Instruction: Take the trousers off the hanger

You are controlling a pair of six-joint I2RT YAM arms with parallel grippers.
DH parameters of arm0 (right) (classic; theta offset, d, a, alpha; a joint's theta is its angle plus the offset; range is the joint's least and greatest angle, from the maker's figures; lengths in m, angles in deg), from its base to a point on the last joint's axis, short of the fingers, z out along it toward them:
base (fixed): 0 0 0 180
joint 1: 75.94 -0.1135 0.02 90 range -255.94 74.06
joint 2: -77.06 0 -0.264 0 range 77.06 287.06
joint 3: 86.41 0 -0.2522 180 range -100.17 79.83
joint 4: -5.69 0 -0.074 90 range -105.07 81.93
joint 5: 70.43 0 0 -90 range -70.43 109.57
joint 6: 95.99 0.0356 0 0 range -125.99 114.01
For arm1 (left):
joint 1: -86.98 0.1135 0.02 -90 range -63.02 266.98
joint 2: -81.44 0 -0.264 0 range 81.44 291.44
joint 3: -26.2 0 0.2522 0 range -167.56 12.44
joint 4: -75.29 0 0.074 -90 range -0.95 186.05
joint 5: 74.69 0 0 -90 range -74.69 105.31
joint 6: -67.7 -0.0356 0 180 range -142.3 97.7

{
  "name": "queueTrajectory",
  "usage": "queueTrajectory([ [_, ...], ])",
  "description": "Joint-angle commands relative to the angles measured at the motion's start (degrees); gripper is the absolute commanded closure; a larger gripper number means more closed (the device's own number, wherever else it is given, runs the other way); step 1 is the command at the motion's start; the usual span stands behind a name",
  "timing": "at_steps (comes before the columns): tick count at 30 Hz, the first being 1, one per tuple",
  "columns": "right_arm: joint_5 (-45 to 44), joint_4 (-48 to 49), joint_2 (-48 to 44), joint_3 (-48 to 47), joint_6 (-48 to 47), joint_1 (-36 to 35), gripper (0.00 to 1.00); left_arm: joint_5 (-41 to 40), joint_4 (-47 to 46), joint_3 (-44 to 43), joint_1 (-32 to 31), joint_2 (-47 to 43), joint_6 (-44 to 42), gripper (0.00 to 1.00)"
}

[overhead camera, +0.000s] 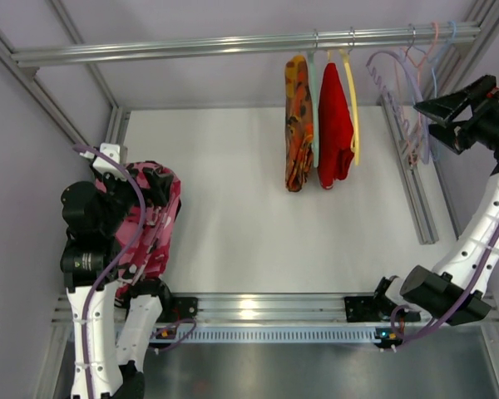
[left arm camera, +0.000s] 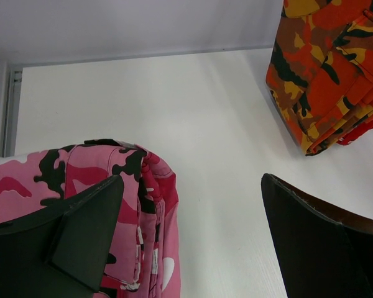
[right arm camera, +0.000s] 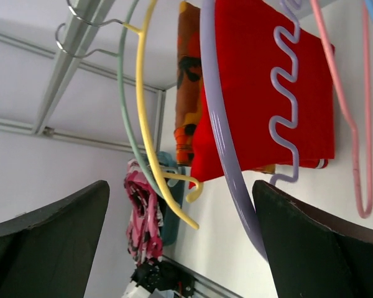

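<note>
The pink camo trousers [overhead camera: 154, 216] lay in a heap on the white table [overhead camera: 241, 216], at the left, right by the left claw [left arm camera: 193, 186]. That claw was wide open and held nothing. The lilac hanger [right arm camera: 219, 143] hung bare on the rail [overhead camera: 191, 46], next to the right claw [right arm camera: 180, 186], which gaped open and empty too. So the job looked done. The left arm hid part of the trousers, and the hanger's hook was hard to see.

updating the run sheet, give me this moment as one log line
trousers: off hanger, heaped on table, left | hanger: bare, on rail | left gripper: open, by trousers | right gripper: open, at hanger
</note>
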Motion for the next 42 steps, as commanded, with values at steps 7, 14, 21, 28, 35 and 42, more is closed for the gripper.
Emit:
queueTrajectory([
  [7, -10.3, -6.0, -1.3, -6.0, -20.4, 1.3, 0.01, -1.8, 4.2, -2.8, 0.0, 2.1, 2.1, 0.02],
  [14, 4.1, -16.8, -3.3, -11.1, -39.3, 1.0, 0.01, -3.8, 20.5, -10.3, 0.0, 12.9, 0.4, 0.02],
  [21, 1.3, -21.4, -11.9, -3.9, -45.5, -13.0, 0.01, -3.3, 26.1, -13.4, 0.0, 11.5, -2.9, 0.02],
  [28, 2.1, -18.3, -24.1, 10.1, -40.5, -22.6, 0.0, -5.6, 30.4, -12.0, 0.0, 6.4, -4.0, 0.02],
  [35, 2.5, -19.9, -33.6, 16.4, -43.4, -22.7, 0.01, -7.6, 30.7, -12.2, 0.0, 0.1, -4.0, 0.02],
  [42, 2.4, -19.7, -38.8, 21.5, -42.3, -22.6, 0.01, -11.1, 32.2, -16.5, 0.0, 0.0, -7.5, 0.02],
])
